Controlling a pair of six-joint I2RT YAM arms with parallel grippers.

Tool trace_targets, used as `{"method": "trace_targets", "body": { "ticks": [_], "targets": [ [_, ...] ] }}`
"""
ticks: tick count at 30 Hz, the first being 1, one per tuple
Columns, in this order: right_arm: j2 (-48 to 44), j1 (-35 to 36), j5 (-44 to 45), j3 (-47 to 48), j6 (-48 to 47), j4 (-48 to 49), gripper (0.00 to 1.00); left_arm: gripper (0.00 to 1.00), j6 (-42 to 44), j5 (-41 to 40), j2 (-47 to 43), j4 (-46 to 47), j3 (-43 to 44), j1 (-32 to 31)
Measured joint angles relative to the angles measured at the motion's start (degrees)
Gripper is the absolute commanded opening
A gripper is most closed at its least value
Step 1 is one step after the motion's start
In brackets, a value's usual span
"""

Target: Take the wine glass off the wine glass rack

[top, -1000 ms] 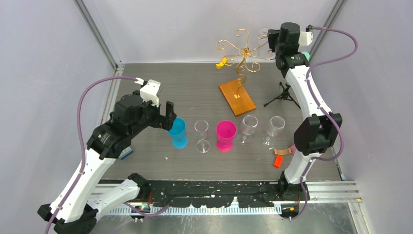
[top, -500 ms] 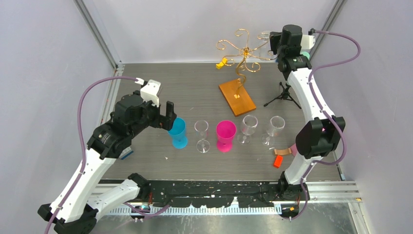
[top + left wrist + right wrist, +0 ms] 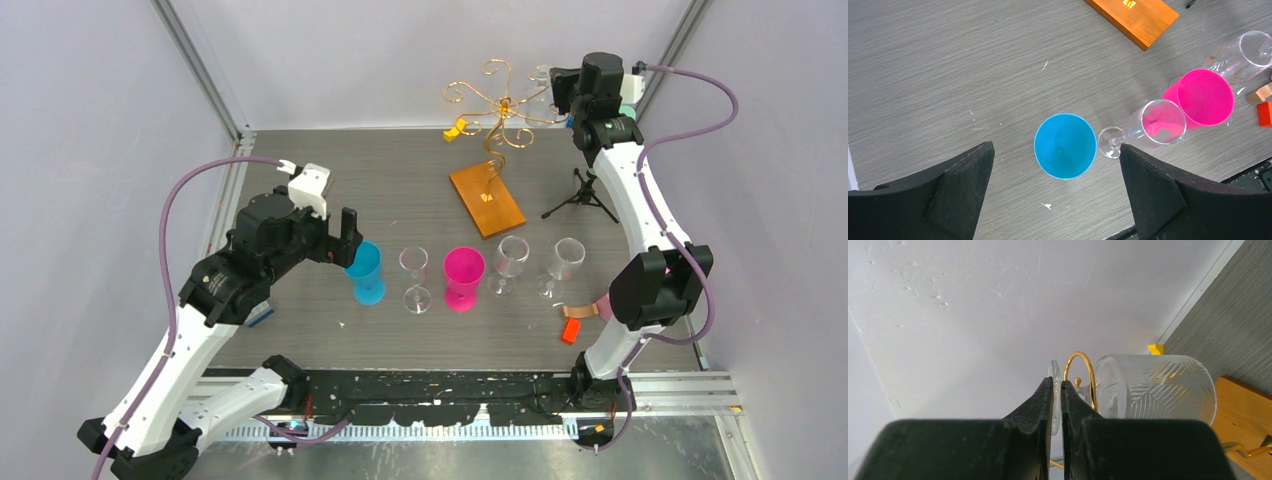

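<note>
The wine glass rack, gold wire scrolls on an orange-brown wooden base, stands at the back of the table. A clear patterned wine glass hangs upside down from its right-hand gold loop. My right gripper is shut on the thin foot disc of that glass, high up beside the rack. My left gripper is open, hovering over a blue cup and holding nothing.
A row stands on the table: blue cup, clear glass, pink cup, two more clear glasses. A black tripod stands right of the base. An orange block lies front right.
The right arm's elbow has swung slightly right and down, and its wrist has shifted a little right at the rack. The left arm has not moved.
</note>
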Motion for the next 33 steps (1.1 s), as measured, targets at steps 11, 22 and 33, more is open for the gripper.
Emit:
{"method": "trace_targets", "body": {
  "ticks": [11,22,33],
  "targets": [
    [0.07,0.02,-3.85,0.00,1.27,-0.07,0.00,1.00,0.00,0.00,0.00,0.00,0.00,0.00],
    [1.29,2.62,-5.51,0.00,0.04,0.70,0.00,1.00,0.02,0.00,0.00,0.02,0.00,0.00],
    [5.14,3.82,-5.70,1.36,-2.34,6.84,0.00,1.00,0.00,0.00,0.00,0.02,0.00,0.00]
  ]
}}
